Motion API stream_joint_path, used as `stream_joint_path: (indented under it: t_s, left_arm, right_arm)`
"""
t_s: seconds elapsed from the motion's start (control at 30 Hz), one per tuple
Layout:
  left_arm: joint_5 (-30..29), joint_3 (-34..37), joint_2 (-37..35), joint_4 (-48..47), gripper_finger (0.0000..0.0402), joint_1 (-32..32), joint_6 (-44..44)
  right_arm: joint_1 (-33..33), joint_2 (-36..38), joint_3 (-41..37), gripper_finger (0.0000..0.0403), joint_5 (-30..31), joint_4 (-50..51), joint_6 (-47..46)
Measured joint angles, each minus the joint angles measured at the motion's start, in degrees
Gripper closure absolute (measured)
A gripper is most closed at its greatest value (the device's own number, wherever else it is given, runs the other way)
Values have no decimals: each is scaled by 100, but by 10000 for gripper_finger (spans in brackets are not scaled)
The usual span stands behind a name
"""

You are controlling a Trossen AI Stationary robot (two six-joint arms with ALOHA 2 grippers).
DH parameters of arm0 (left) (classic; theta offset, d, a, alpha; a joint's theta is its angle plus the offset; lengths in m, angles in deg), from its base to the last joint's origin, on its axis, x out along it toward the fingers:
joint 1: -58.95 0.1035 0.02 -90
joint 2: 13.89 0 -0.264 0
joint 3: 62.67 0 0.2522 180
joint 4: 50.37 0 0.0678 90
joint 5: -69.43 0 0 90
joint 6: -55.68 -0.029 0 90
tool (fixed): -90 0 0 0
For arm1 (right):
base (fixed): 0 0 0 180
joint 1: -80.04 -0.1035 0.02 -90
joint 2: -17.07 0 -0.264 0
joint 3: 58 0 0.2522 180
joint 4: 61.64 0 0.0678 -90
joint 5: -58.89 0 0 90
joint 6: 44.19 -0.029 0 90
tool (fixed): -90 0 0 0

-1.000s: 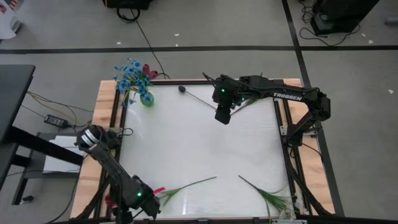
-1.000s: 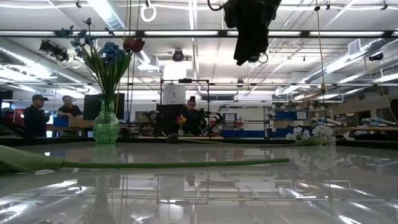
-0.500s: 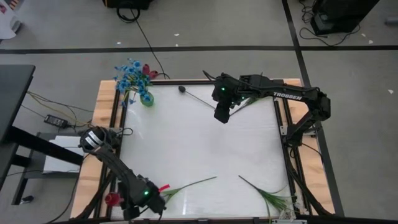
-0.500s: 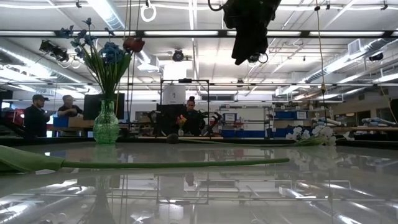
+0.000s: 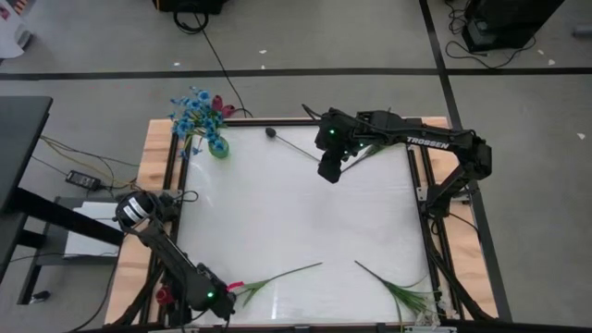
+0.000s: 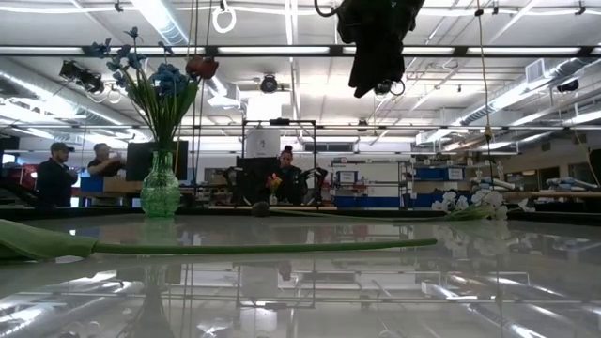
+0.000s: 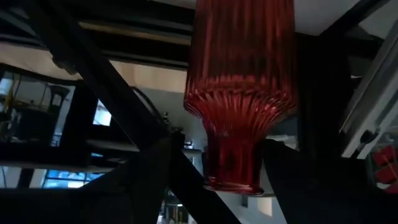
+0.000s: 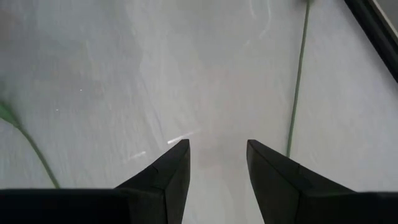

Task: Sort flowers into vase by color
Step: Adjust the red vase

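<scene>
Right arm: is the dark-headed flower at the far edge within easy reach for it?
Probably yes. The right end effector hangs open above the table, beside that flower's stem, and nothing lies between them.

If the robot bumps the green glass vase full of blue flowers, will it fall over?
Probably it could tip. The tall blue flowers lean outward above the green ribbed glass vase, so it looks top-heavy. Being glass, it might also break.

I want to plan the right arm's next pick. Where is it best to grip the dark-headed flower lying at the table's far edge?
Likely mid-stem on the dark-headed flower, coming straight down, fingers across the stem: it lies flat and thin, and the open right gripper hangs close by.
</scene>
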Motion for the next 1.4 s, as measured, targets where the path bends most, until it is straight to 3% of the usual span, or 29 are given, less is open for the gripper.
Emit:
stream_joint_path:
  t_s: [0.2,0.47,0.6,1.4]
  left_arm:
    - [0,14,0,73,151,7,-426]
    - [-21,14,0,73,243,2,-454]
    - [-58,14,0,67,267,43,-682]
    - [-961,10,-36,-11,243,1918,-1388]
  right_arm:
    - [-4,0,0,236,-3,44,-36]
    - [-4,0,0,236,-2,40,-39]
    - [-4,0,0,236,-2,33,-39]
    - [3,0,0,236,1,166,183]
